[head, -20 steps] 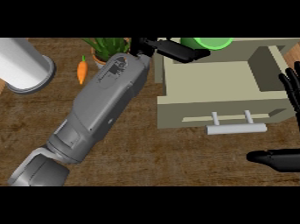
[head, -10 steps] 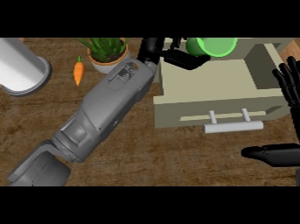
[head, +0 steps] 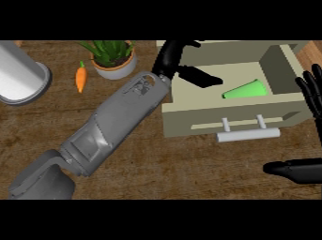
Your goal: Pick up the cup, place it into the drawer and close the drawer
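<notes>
A green cup (head: 246, 89) lies on its side inside the open beige drawer (head: 212, 113), toward its right half. My left hand (head: 176, 61) hovers over the drawer's back left corner, open, with its thumb pointing toward the cup and a gap between them. My right hand (head: 320, 122) stands open at the view's right edge, fingers up beside the drawer's right wall, thumb stretched left below the drawer front. The drawer's white bar handle (head: 243, 135) faces me.
A potted green plant (head: 112, 60) and an orange carrot (head: 80, 78) sit left of the drawer. A tall white cylinder (head: 9, 75) stands at the far left on the wooden counter (head: 191, 164).
The cup left my left hand and now lies in the drawer. The left hand opened and stayed roughly in place. The right hand barely moved.
</notes>
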Controlling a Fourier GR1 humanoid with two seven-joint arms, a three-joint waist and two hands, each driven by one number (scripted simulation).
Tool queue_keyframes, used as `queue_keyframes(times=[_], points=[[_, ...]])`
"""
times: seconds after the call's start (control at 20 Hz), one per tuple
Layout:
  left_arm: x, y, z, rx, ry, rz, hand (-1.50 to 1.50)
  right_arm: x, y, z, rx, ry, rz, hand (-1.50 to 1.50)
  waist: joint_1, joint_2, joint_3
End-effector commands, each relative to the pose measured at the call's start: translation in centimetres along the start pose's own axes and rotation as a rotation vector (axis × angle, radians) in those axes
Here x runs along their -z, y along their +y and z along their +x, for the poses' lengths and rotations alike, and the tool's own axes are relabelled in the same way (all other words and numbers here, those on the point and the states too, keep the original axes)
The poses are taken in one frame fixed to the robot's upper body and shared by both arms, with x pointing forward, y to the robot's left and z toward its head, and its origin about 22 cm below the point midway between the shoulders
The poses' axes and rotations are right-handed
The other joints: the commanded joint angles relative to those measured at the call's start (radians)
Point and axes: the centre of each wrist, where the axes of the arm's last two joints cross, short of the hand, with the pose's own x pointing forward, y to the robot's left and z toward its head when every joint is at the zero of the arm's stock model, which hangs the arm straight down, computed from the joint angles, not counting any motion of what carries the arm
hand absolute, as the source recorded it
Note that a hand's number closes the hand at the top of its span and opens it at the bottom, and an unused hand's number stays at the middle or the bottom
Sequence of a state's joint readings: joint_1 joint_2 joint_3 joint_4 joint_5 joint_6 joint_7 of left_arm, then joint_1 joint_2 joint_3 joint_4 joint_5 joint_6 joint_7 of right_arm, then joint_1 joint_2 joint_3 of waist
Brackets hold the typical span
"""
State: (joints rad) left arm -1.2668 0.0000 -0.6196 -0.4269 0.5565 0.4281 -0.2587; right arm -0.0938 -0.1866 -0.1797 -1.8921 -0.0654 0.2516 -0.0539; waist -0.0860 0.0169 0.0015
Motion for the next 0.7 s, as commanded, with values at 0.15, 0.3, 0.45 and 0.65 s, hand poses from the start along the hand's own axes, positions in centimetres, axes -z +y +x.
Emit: queue_keyframes(times=[0.15, 0.3, 0.45, 0.65], points=[[-0.5, -0.8, 0.2, -0.017, -0.044, 0.046, -1.5, 1.0, 0.4, 0.2, 0.064, -0.02, 0.009, -1.5, 0.0, 0.003, -0.001], [-0.2, -1.2, 1.5, -0.054, -0.121, 0.041, -1.5, 2.2, 0.9, -0.1, 0.206, -0.029, 0.044, -1.5, 0.018, 0.001, -0.001], [-0.1, -1.6, 3.1, -0.115, -0.165, 0.069, -1.5, 0.3, -0.1, 0.9, 0.202, -0.042, 0.129, 1.5, 0.018, -0.008, -0.001], [0.6, -0.7, 3.2, -0.162, -0.164, 0.079, -1.5, -1.0, -0.9, 2.1, 0.107, -0.032, 0.185, 1.5, 0.046, -0.012, -0.001]])
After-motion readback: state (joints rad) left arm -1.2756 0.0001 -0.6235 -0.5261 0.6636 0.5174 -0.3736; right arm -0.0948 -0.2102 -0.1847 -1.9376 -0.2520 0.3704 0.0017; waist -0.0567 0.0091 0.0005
